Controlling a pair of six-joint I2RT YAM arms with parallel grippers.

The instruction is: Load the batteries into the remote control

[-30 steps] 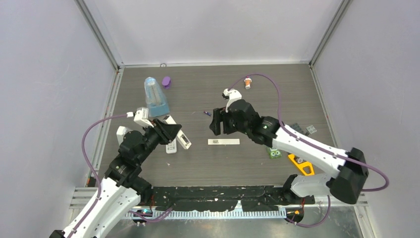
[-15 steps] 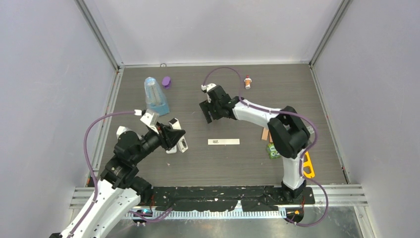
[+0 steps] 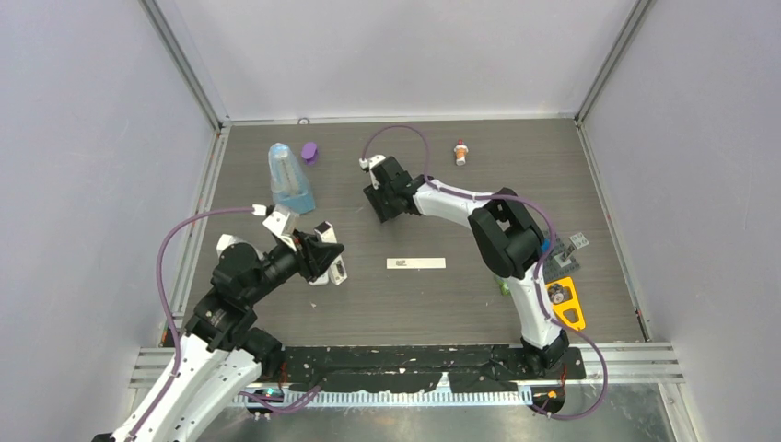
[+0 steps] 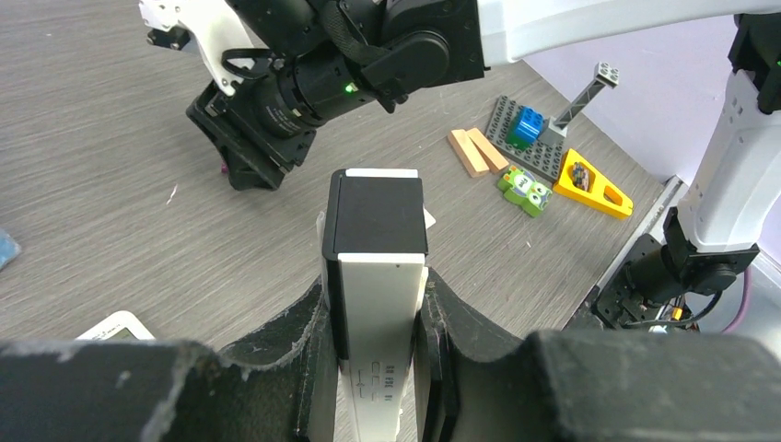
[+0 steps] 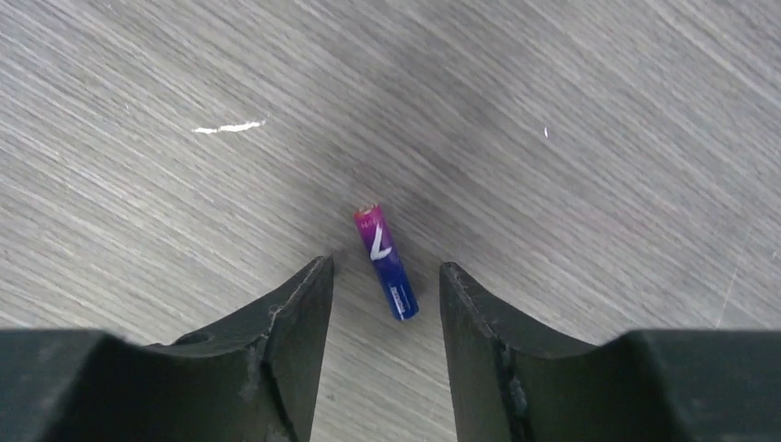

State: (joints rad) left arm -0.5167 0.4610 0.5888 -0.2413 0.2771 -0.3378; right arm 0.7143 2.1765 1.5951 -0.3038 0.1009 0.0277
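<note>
Right end effector (image 5: pixel 384 273) leftward (battery (image 5: pixel 386 262) beneath)

The counter (image 5: pixel 599 110) looks like matt grey laminate with a fine wood grain, lightly scuffed. The purple battery (image 5: pixel 386 262) wears a glossy, foil-like wrap. The right fingers (image 5: pixel 285 331) are matt black with rough, crumbly edges, and the left fingers (image 4: pixel 470 331) look alike. The white bar (image 4: pixel 378 304) is smooth satin plastic, its far end glossy black. The blocks (image 4: pixel 477 152) at far right look like bare pale wood.
</note>
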